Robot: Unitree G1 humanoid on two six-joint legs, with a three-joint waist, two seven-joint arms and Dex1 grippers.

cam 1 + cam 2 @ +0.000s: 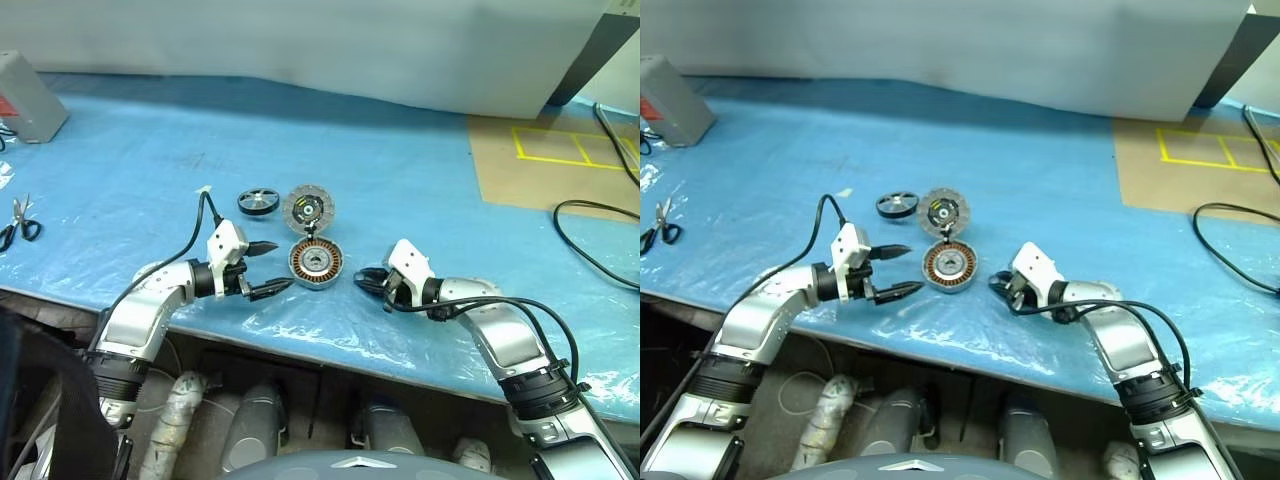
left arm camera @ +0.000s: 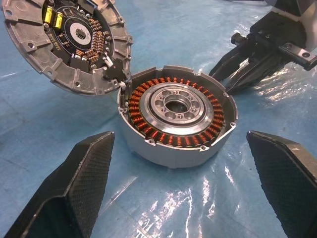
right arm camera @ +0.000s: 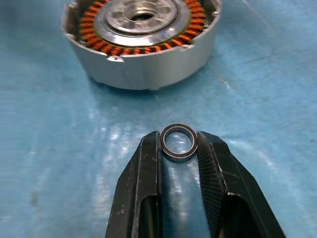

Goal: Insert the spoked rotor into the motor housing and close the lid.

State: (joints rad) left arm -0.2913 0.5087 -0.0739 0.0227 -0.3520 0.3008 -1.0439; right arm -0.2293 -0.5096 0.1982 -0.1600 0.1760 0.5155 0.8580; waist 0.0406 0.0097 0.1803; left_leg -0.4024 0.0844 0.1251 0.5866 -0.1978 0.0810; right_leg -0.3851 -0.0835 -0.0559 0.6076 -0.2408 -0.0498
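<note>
Housing [image 1: 316,262] sat lid-open [image 1: 308,208] for loading; right gripper [image 3: 179,144] pinched small ring [image 3: 179,142], left gripper [image 1: 262,268] spread wide beside it, rotor [image 1: 258,202] untouched

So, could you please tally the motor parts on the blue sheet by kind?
Copper-wound housing: 1
Ribbed lid, hinged open: 1
Black spoked wheel: 1
Small dark ring, between the right gripper fingertips: 1
Total: 4

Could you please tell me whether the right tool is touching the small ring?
Touching. The right wrist view shows the right tool with both fingertips pressed against opposite sides of the ring, in front of the housing.
</note>
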